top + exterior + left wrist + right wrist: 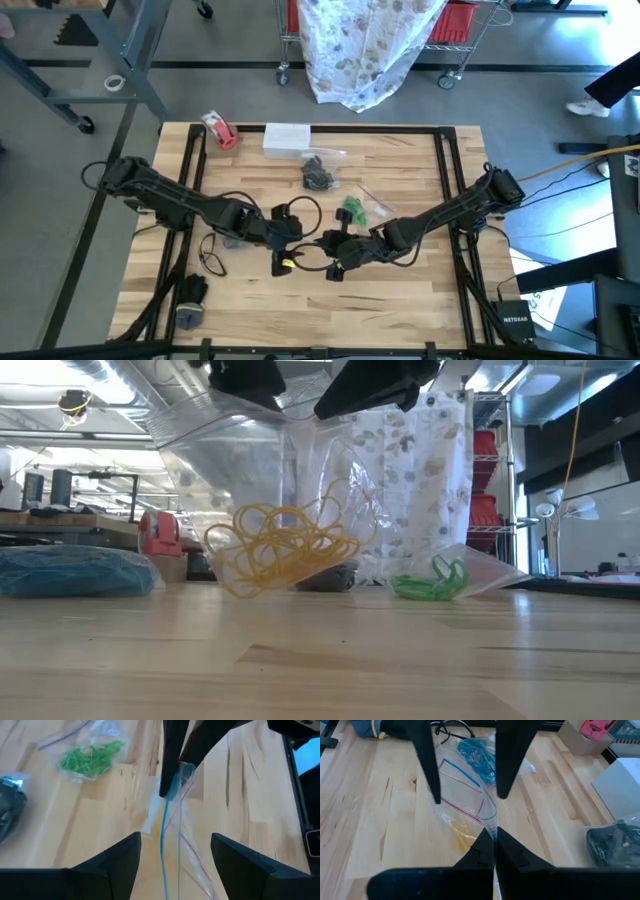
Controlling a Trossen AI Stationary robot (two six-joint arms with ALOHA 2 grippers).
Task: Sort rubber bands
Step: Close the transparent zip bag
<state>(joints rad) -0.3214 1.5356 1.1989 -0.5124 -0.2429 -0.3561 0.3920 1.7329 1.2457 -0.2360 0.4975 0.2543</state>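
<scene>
A clear zip bag point(465, 800) with tan-yellow rubber bands point(280, 548) in its lower end hangs over the table's middle. My right gripper point(494, 836) is shut on it. My left gripper point(175, 862) is open. Its fingers point(431, 770) stand on either side of the bag's mouth; whether they touch it, I cannot tell. Green bands point(352, 210) lie in a bag right of centre. Black bands point(318, 176) lie bagged farther back. Blue bands point(477, 752) lie bagged near the left arm. My right gripper pinches the bag's top edge at the zip strip point(492, 826) between its two fingers, slanting down from the table's right side. The bag hangs below the fingers, and its lower end with the yellow bands point(250, 585) rests on the table.
A red-and-white tape roll point(218, 131) and a white box point(287, 138) sit at the far edge. Black cables point(300, 212) loop across the middle. A dark object point(190, 300) lies at the near left. Bare wood shows at the near right.
</scene>
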